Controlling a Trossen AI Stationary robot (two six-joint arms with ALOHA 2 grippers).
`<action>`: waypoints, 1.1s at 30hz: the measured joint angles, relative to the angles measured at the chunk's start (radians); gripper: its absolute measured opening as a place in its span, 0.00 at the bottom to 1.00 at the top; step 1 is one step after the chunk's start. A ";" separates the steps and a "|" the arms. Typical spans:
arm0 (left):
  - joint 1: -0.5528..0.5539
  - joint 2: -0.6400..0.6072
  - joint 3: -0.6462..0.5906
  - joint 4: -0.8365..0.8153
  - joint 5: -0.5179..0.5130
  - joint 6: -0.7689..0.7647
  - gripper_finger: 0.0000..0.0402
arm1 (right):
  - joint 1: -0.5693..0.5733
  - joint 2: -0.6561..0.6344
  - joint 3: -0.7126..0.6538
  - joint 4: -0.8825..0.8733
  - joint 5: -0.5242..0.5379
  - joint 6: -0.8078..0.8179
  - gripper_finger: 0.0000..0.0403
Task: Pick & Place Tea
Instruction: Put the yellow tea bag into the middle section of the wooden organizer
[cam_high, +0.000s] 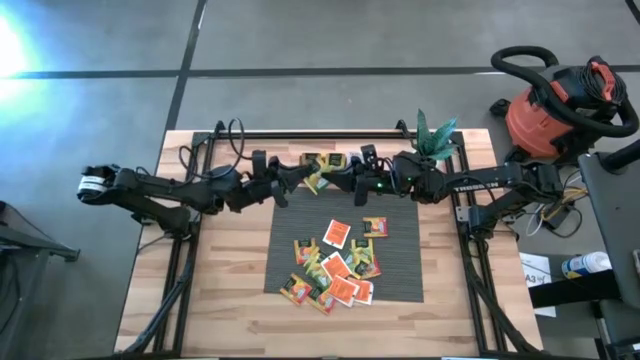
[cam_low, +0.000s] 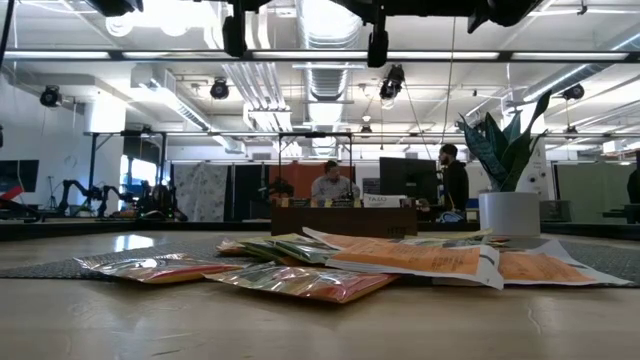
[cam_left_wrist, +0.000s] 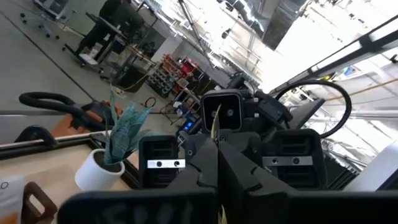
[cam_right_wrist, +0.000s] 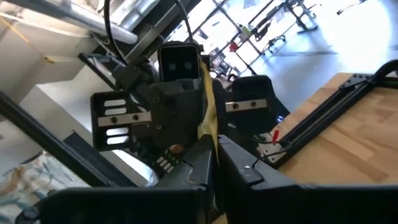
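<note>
A loose heap of orange-red, yellow and green tea sachets (cam_high: 335, 268) lies flat on the grey ribbed mat (cam_high: 400, 270); the low view shows it spread across the mat (cam_low: 400, 258). Above the mat's far edge my two grippers meet tip to tip. Between them is one yellow tea sachet (cam_high: 320, 178). My left gripper (cam_high: 305, 178) comes in from the table's left and my right gripper (cam_high: 340, 178) from its right, and both are shut on that sachet. Each wrist view shows it edge-on as a thin yellow strip. My left gripper pinches the yellow sachet's one edge (cam_left_wrist: 215, 134) between its two fingers. The fingers run about level, from the table's left. The sachet stands on edge, lifted clear of the table. My right gripper pinches the same sachet's opposite edge (cam_right_wrist: 208, 118) between its two fingers. It comes about level from the table's right. The sachet sticks out beyond the fingertips toward my left gripper, clear of the mat.
A dark brown tray (cam_low: 345, 220) stands at the mat's far side. A plant in a white pot (cam_high: 435, 140) stands at the table's far right, and a red shop vacuum (cam_high: 560, 100) is off the table beyond it. People sit and stand in the room behind (cam_low: 330, 185).
</note>
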 joint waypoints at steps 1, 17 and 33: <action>0.000 0.000 0.000 -0.008 0.001 0.003 0.00 | 0.000 0.000 0.000 -0.004 -0.007 0.001 0.06; 0.000 0.001 0.045 -0.391 0.058 0.042 0.00 | -0.009 -0.074 0.000 -0.442 -0.170 -0.256 0.31; 0.000 0.154 0.237 -0.622 0.105 0.323 0.00 | -0.054 0.066 0.507 -1.213 -0.152 -0.819 0.30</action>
